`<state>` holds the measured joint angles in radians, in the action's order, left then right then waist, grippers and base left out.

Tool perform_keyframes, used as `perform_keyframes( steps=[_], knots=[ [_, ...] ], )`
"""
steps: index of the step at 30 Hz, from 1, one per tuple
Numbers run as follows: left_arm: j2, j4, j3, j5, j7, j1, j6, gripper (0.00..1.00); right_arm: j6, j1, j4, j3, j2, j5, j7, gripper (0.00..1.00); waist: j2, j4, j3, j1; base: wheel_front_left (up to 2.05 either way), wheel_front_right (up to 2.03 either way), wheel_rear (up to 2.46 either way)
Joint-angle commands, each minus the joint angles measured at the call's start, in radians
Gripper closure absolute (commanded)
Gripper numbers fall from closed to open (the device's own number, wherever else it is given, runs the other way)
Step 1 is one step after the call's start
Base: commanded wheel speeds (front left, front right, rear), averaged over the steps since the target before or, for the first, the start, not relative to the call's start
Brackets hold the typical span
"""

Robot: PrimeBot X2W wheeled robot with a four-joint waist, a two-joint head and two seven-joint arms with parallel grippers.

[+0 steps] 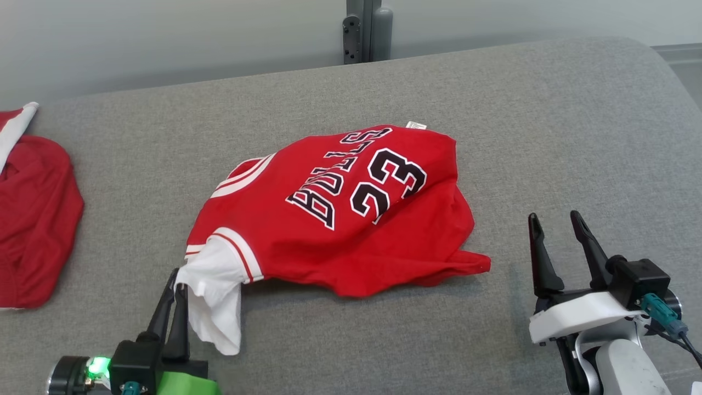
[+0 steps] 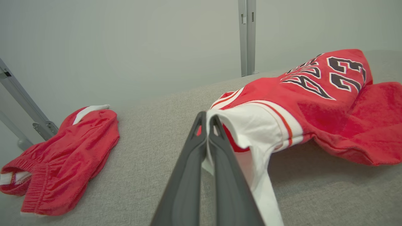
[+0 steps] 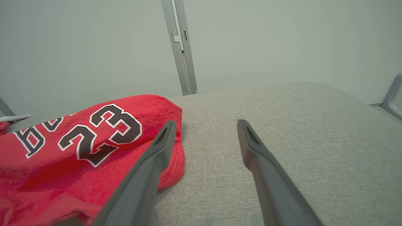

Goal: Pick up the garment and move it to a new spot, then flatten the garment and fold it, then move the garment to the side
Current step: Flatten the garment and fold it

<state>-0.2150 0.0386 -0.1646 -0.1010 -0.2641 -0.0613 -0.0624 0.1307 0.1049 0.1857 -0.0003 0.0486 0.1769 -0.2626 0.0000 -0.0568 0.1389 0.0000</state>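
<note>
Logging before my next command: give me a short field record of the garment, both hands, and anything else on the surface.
garment: red jersey, crumpled, number 23 facing up
resting on: grey surface
left hand: shut on the jersey's white sleeve
right hand: open, holding nothing, beside the jersey on the robot's right
other item: second red garment at the far left, apart from the jersey
fold status: not yet flattened

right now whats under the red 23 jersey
Grey surface shows under the jersey at its edges and white sleeve, pinched in the left gripper. The bunched middle hides the rest.
</note>
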Motion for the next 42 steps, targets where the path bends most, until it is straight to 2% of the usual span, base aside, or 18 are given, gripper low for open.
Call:
perform_keyframes(
  steps=[1, 5, 11, 12, 13, 14, 21, 28, 32, 35, 42],
  knots=[
    [0.011, 0.011, 0.002, -0.007, -0.001, -0.02, -0.011, 1.0, 0.0, -0.014, -0.001, -0.011, 0.003, -0.008, -0.003, 0.0, 0.0, -0.004, 0.001, 0.0, 0.0, 0.0, 0.0],
    [0.04, 0.056, 0.013, -0.026, -0.001, -0.04, -0.01, 1.0, 0.0, -0.017, -0.002, -0.043, 0.003, -0.02, -0.003, 0.0, 0.0, -0.014, 0.003, 0.0, 0.0, 0.0, 0.0],
    [0.055, 0.116, 0.047, -0.032, -0.001, -0.046, -0.011, 1.0, 0.0, -0.014, -0.007, -0.067, 0.003, -0.029, -0.003, 0.0, 0.0, -0.024, 0.003, 0.0, 0.0, 0.0, 0.0],
    [0.058, 0.122, 0.051, -0.035, -0.001, -0.046, -0.004, 0.73, 0.0, -0.013, -0.006, -0.068, 0.003, -0.03, -0.003, 0.0, 0.0, -0.025, 0.002, 0.0, 0.0, 0.0, 0.0],
    [0.061, 0.122, 0.054, -0.039, -0.001, -0.043, 0.003, 0.41, 0.0, -0.014, -0.006, -0.069, 0.003, -0.03, -0.003, 0.0, 0.0, -0.025, 0.001, 0.0, 0.0, 0.0, 0.0],
    [0.068, 0.12, 0.058, -0.046, -0.001, -0.042, 0.01, 0.0, 0.0, -0.014, -0.005, -0.07, 0.003, -0.029, -0.003, 0.0, 0.0, -0.025, -0.001, 0.0, 0.0, 0.0, 0.0],
    [0.105, 0.057, 0.092, -0.111, -0.001, -0.079, 0.096, 0.0, 0.0, -0.013, -0.005, -0.087, 0.003, -0.044, -0.003, 0.0, 0.0, 0.001, -0.025, 0.0, 0.0, 0.0, 0.0],
    [0.124, -0.037, 0.135, -0.09, -0.001, -0.09, 0.115, 0.0, 0.0, 0.034, 0.013, -0.061, 0.003, -0.089, -0.003, 0.0, 0.0, 0.047, -0.046, 0.0, 0.0, 0.0, 0.0],
    [0.138, -0.053, 0.118, -0.07, -0.001, -0.072, 0.124, 0.0, 0.0, 0.099, 0.105, -0.016, 0.006, -0.135, 0.004, 0.0, 0.0, 0.071, -0.056, 0.0, 0.0, 0.0, 0.0],
    [0.148, -0.051, 0.099, -0.059, -0.001, -0.056, 0.126, 0.0, 0.0, 0.169, 0.192, 0.018, 0.024, -0.145, 0.071, 0.0, 0.0, 0.088, -0.061, 0.0, 0.0, 0.0, 0.0],
    [0.16, -0.039, 0.059, -0.048, -0.001, -0.029, 0.122, 0.0, 0.0, 0.309, 0.39, 0.118, 0.082, -0.084, 0.286, 0.0, 0.0, 0.146, -0.038, 0.0, 0.0, 0.0, 0.0]
  ],
)
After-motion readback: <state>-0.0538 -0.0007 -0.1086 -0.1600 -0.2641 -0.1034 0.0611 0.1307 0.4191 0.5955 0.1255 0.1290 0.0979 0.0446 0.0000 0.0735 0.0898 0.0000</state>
